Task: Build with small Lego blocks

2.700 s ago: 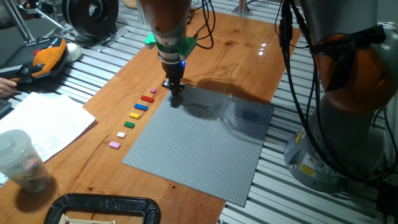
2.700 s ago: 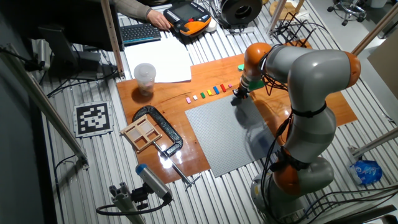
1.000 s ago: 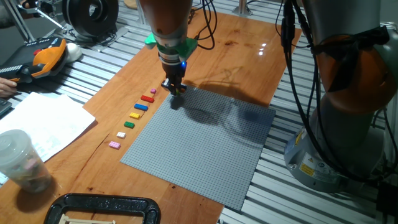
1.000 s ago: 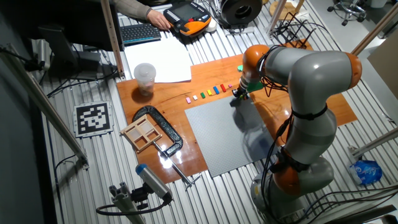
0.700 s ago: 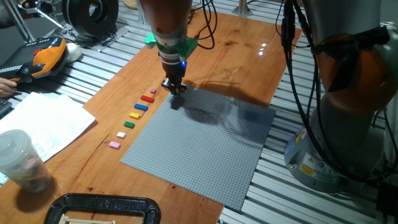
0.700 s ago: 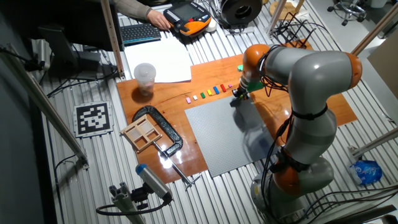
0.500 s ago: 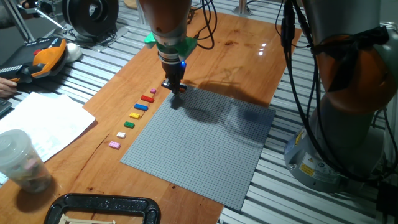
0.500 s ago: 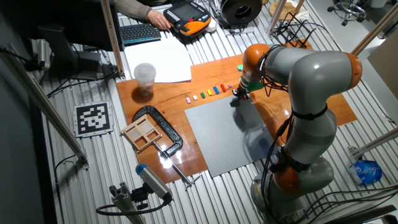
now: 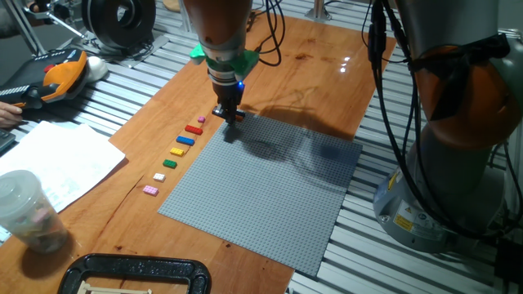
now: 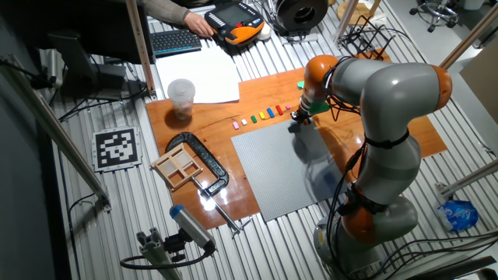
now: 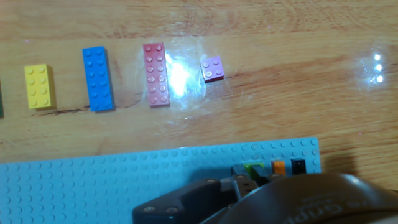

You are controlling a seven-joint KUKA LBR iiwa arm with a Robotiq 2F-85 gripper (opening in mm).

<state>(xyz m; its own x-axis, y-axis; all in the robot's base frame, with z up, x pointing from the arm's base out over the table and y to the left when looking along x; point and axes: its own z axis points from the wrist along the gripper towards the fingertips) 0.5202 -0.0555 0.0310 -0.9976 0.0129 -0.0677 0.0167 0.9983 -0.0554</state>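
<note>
Small Lego blocks lie in a row on the wooden table left of the grey baseplate [image 9: 270, 188]: pink [image 9: 150, 189], white [image 9: 158, 176], green [image 9: 170, 163], yellow [image 9: 176, 150], blue [image 9: 185, 140], red [image 9: 194, 129] and a tiny pink one [image 9: 202, 120]. The hand view shows the yellow [image 11: 37, 86], blue [image 11: 98, 78], red [image 11: 156, 73] and tiny pink [image 11: 213, 68] blocks. Green [image 11: 253, 167], orange [image 11: 278, 167] and dark [image 11: 298, 165] bricks sit at the baseplate's far corner. My gripper [image 9: 230, 115] stands at that corner, fingers nearly together, tips by the green brick. Most likely it grips the brick.
A plastic cup [image 9: 24, 214], papers [image 9: 57, 163] and an orange-black controller [image 9: 61, 73] are on the left. A black clamp [image 9: 139, 273] sits at the front edge. The robot's base [image 9: 458, 122] stands on the right. A wooden tray [image 10: 180, 166] lies by the clamp.
Between 2.7 s and 1.0 s ago the baseplate shifted slightly towards the front. Over the last second the gripper closes further and the blocks do not move.
</note>
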